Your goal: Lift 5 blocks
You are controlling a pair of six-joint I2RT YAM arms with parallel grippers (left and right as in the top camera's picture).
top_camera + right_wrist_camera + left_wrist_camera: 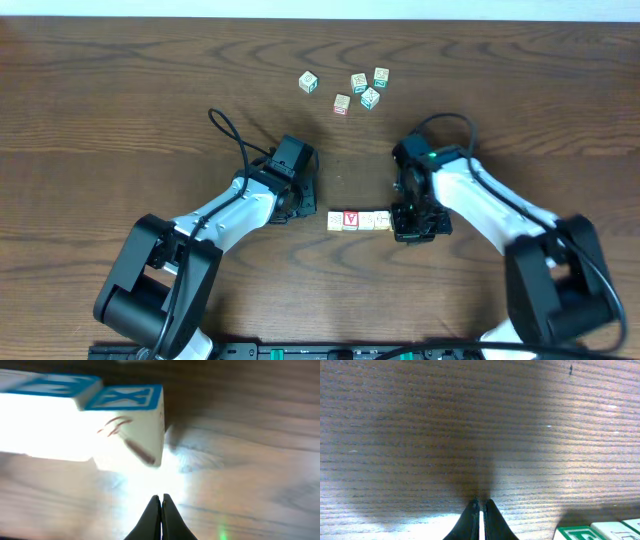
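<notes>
A short row of several pale blocks (366, 221) lies on the table between my arms, one of them with a red A face (350, 219). My left gripper (308, 208) is shut and empty, low over the wood just left of the row. In the left wrist view its tips (480, 502) touch bare table, and the row's end block (577, 533) shows green print at the lower right. My right gripper (400, 222) is shut and empty at the row's right end. The right wrist view shows its tips (161, 496) just short of a blue-printed block (130, 425).
Several loose cubes with teal, green or pinkish prints lie at the back: one (308, 82) apart on the left, and a cluster (370, 97) near the middle. Black cables loop over both arms. The wooden table (120, 120) stretches wide on either side.
</notes>
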